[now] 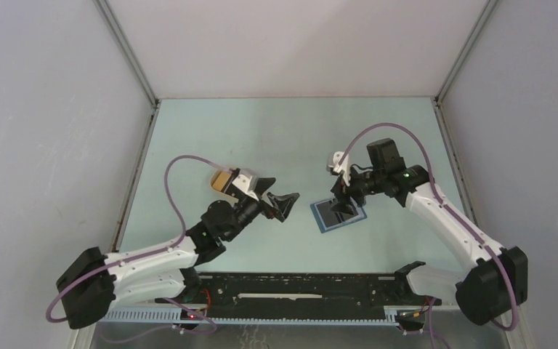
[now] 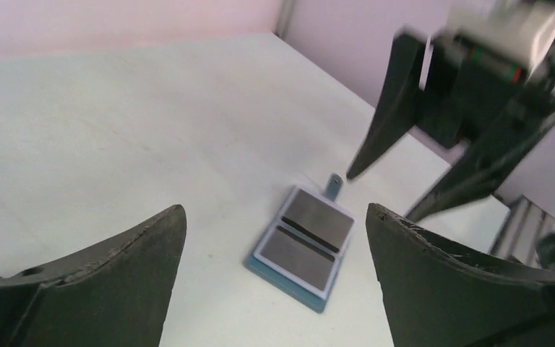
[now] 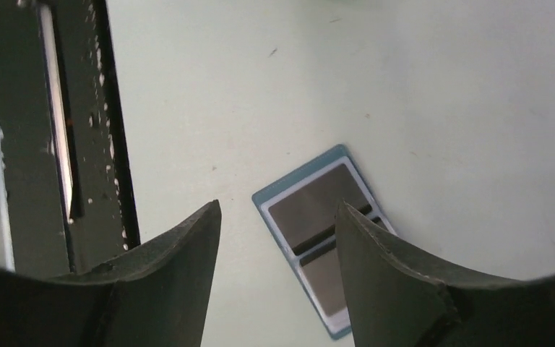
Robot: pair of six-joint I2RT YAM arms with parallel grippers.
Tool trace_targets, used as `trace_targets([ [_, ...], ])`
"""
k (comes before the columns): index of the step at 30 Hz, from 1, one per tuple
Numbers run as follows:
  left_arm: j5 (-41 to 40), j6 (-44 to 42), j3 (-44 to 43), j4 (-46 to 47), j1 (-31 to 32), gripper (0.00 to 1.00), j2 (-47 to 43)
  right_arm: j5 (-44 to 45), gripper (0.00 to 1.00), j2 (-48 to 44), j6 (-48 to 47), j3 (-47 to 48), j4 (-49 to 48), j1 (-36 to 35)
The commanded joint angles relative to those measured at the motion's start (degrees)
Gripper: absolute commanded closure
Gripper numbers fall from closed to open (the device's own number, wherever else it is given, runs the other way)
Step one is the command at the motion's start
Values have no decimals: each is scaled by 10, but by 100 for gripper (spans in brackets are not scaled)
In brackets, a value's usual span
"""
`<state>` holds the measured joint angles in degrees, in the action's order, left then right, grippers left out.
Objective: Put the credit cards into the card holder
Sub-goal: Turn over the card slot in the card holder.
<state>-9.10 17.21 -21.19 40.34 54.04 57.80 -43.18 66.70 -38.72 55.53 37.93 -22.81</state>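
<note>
The teal card holder (image 1: pixel 339 215) lies flat on the table, its snap tab (image 2: pixel 334 186) pointing away from the left arm. Two grey pockets sit side by side in its pale frame. My left gripper (image 1: pixel 285 206) hovers to its left, open wide, and holds nothing (image 2: pixel 275 210). My right gripper (image 1: pixel 342 202) hangs well above the holder, open and empty (image 3: pixel 278 205). One of its fingers (image 3: pixel 390 275) hides part of the pockets (image 3: pixel 311 206). In the left wrist view the right gripper (image 2: pixel 381 195) stands behind the holder (image 2: pixel 282 273).
A black rail (image 1: pixel 298 287) runs along the near table edge between the arm bases; in the right wrist view this black rail (image 3: pixel 79 130) lies left of the holder (image 3: pixel 274 194). Pale walls enclose the table on three sides.
</note>
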Motion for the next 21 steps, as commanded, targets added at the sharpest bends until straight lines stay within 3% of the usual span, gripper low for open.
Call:
trace_targets([
  [1, -87, -56, 28, -32, -21, 0, -63, -22, 32, 69, -142, -6, 13, -38],
  [7, -70, -38, 78, 21, -59, 0, -104, 124, 26, 89, -213, -70, -52, -130],
  [13, -56, -17, 154, 158, -62, 0, -99, 195, 22, 111, -231, -102, -88, -144],
  [21, -50, -8, 168, 180, -63, 0, -95, 270, 18, 142, -205, -114, -143, -169],
])
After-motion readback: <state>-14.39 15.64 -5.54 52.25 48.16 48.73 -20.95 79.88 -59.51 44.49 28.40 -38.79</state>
